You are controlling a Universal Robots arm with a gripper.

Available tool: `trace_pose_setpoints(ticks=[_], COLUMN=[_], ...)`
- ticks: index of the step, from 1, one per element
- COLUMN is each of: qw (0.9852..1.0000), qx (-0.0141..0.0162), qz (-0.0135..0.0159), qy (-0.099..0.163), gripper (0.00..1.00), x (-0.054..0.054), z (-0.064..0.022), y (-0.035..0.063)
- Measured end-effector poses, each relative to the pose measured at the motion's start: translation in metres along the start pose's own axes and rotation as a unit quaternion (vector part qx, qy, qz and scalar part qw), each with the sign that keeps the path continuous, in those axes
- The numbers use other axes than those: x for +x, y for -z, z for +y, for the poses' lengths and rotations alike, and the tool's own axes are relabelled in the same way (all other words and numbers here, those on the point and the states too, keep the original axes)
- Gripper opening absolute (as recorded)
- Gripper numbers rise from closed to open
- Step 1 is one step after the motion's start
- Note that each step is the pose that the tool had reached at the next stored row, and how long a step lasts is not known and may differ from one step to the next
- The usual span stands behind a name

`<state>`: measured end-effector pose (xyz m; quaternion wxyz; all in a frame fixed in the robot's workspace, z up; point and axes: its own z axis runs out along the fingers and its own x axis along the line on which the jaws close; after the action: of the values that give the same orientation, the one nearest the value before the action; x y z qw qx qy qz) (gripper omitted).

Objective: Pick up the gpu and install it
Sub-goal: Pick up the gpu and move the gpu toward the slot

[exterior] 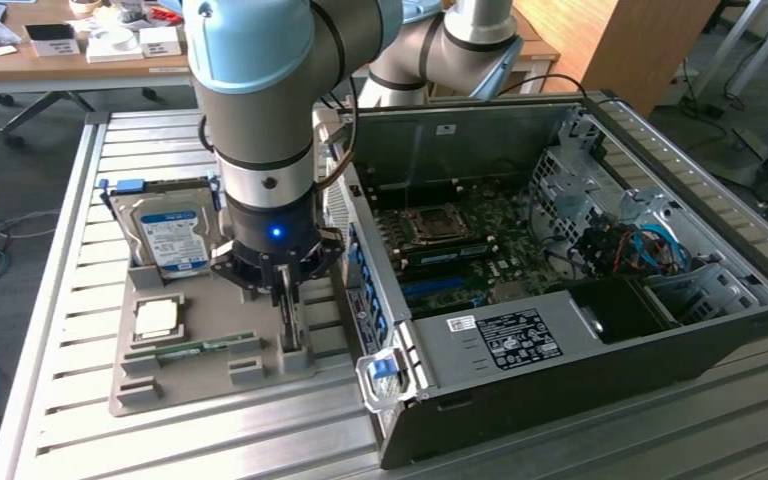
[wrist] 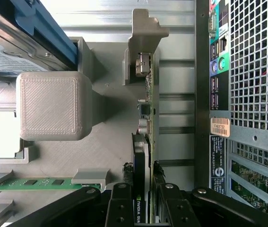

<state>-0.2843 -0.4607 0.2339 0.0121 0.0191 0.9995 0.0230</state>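
I am gripping the gpu (wrist: 145,113) with my hand (wrist: 143,166) narrowed onto its two flat faces. It is standing on edge in the gray holder (exterior: 144,385) on the tabletop (exterior: 64,440), just beside the open computer case (exterior: 704,340), which is leaving its top edge free for me.

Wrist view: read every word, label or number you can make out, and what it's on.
"NVIDIA QUA", cut off, on the gpu.
Code on the orange sticker, computer case: too blurred.
Print on the black label beside it: too small.
Print on the hard drive label: blurred.
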Motion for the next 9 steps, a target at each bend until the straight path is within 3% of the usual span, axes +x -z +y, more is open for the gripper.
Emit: trace_pose_setpoints(ticks=[9], qw=[1.0], qx=[-0.0001], qz=[0.0], qy=[0.0], gripper=[0.27], x=[-0.0002], z=[0.0004], y=[0.0091])
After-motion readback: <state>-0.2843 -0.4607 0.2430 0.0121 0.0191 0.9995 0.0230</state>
